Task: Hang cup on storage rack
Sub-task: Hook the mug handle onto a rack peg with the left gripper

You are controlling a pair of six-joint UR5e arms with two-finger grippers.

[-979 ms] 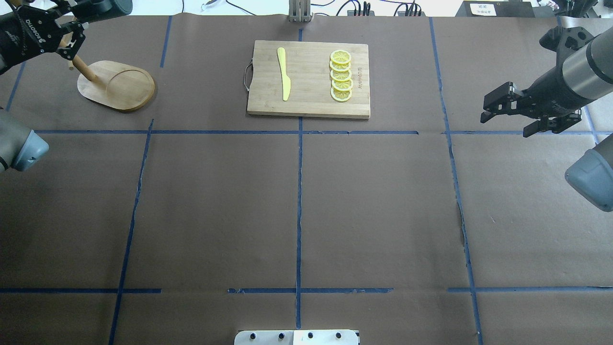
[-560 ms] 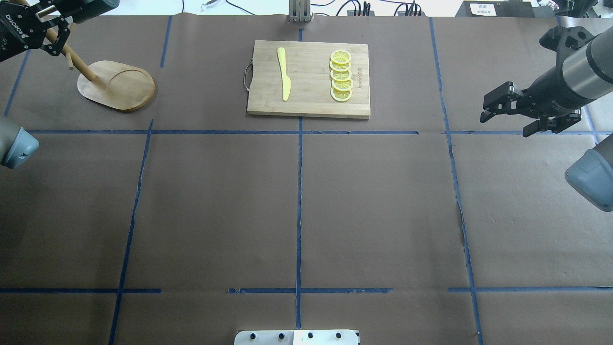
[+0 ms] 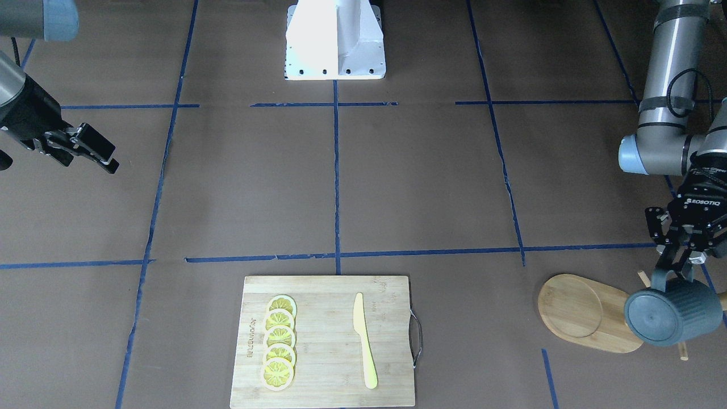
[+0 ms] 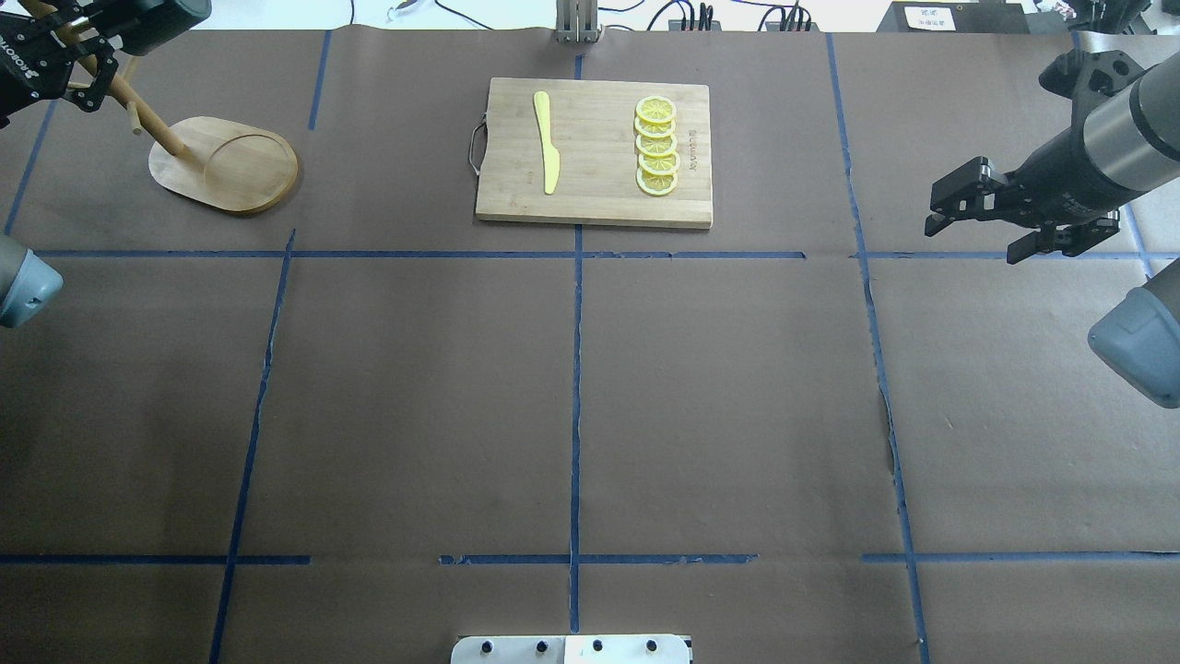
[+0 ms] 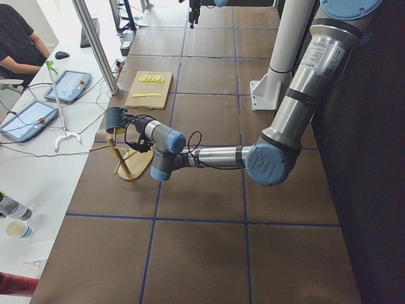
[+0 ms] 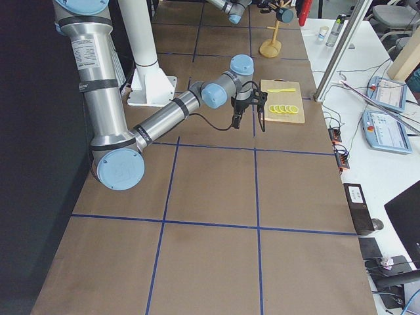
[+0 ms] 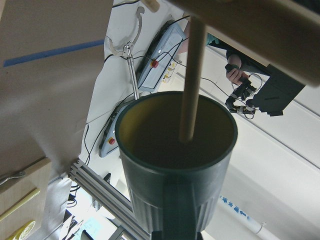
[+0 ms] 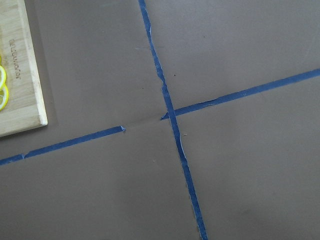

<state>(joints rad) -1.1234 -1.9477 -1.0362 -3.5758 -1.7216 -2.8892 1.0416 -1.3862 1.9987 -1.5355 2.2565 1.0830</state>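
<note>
My left gripper [image 3: 676,274] is shut on the loop handle of the dark blue-grey cup [image 3: 672,317] and holds it on its side in the air at the storage rack. The rack's oval bamboo base [image 3: 579,311] lies on the table, and its post [image 4: 155,124] rises toward the gripper. In the left wrist view a thin peg [image 7: 192,75] crosses the yellow mouth of the cup [image 7: 175,170] with its tip over the opening. The cup also shows at the overhead view's top left [image 4: 159,13]. My right gripper [image 4: 977,221] is open and empty, far from the rack.
A rectangular bamboo cutting board [image 4: 599,198] with several lemon slices [image 4: 656,146] and a yellow knife [image 4: 547,143] lies at the middle back of the table. The white robot base [image 3: 335,40] stands at the near edge. The rack stands close to the table's far left corner.
My left gripper has moved with the cup further left and toward the back, along the rack's post. The right arm has not moved.
</note>
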